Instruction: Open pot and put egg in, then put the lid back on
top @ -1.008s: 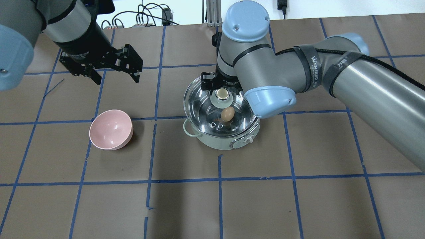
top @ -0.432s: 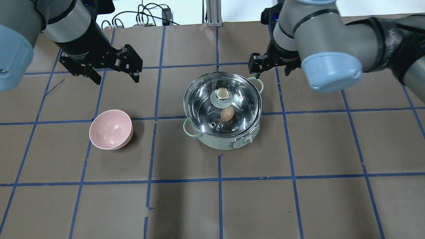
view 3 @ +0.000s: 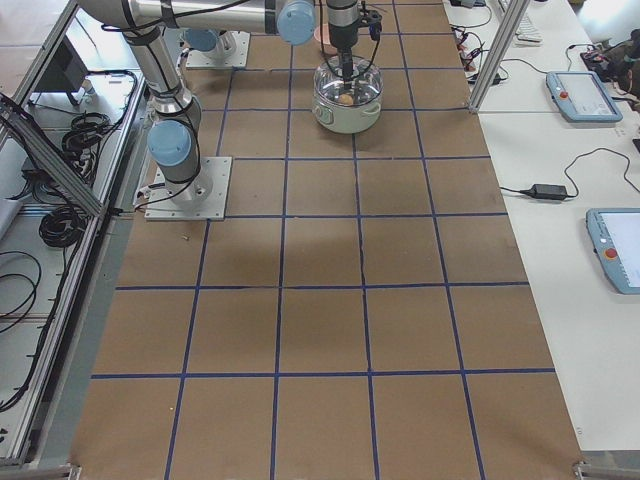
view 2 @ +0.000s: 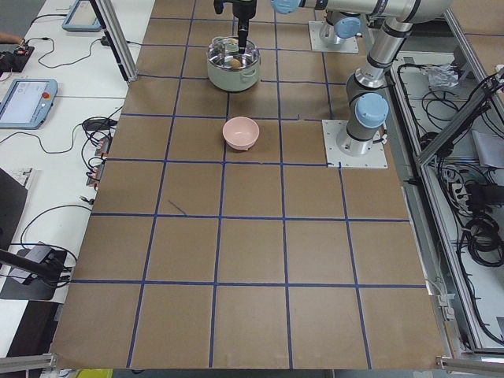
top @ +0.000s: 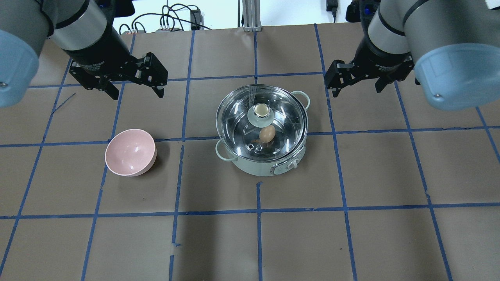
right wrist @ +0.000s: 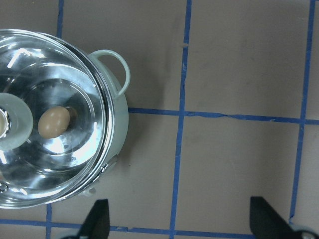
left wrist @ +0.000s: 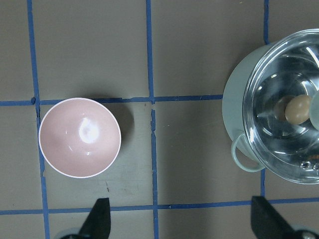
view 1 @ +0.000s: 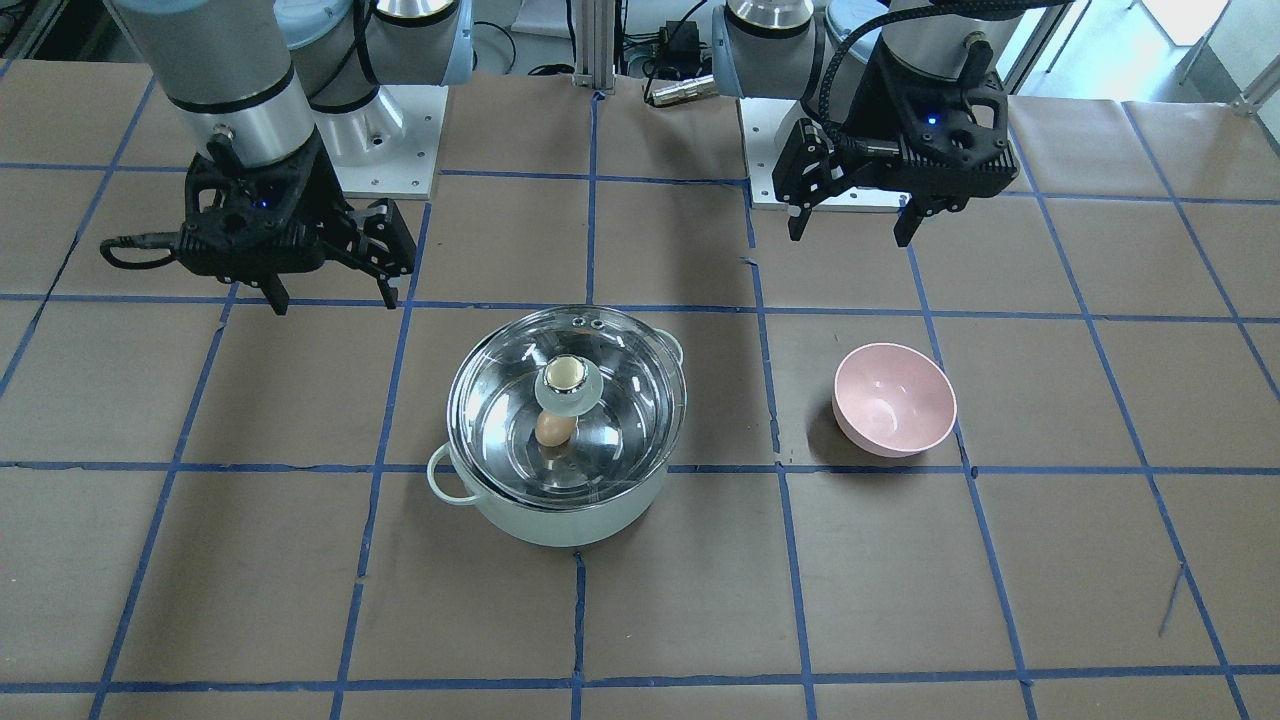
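The mint-green pot [top: 250, 168] stands mid-table, also in the front view [view 1: 560, 522]. The glass lid [top: 238, 113] rests on it, its gold-topped knob [top: 260, 111] free. The tan egg [top: 267, 134] lies inside under the glass, and shows in both wrist views [left wrist: 298, 109] [right wrist: 53, 122]. My right gripper [top: 355, 90] is open and empty, above the table to the right of and beyond the pot. My left gripper [top: 137, 91] is open and empty, beyond the pink bowl, left of the pot.
A pink bowl [top: 131, 152] sits empty to the left of the pot. Brown paper with blue tape lines covers the table [top: 258, 242]. Cables and a post stand at the far edge.
My right arm has drawn back from over the lid knob to the right and up, leaving the lid on the pot. The left arm, bowl and egg have not moved.
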`<control>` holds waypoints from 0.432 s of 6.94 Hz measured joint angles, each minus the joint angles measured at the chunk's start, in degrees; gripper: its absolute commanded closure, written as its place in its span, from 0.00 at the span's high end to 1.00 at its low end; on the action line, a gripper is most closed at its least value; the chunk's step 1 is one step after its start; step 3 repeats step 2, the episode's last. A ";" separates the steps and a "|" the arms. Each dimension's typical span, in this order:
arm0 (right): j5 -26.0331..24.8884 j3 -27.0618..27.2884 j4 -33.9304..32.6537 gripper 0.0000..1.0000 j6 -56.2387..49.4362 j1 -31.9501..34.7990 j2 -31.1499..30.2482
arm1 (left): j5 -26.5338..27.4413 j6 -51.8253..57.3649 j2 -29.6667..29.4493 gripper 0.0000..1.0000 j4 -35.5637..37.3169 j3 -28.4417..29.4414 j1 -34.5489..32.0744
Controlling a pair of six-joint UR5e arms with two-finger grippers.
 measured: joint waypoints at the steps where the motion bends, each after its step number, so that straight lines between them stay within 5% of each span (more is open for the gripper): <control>1: -0.89 0.16 0.92 1.00 -0.86 -0.01 -0.84 | -0.06 0.00 0.00 1.00 -0.04 0.00 -0.02; 3: -1.06 0.26 1.19 0.99 -1.14 0.02 -1.21 | -0.10 0.00 0.00 1.00 -0.07 0.00 -0.03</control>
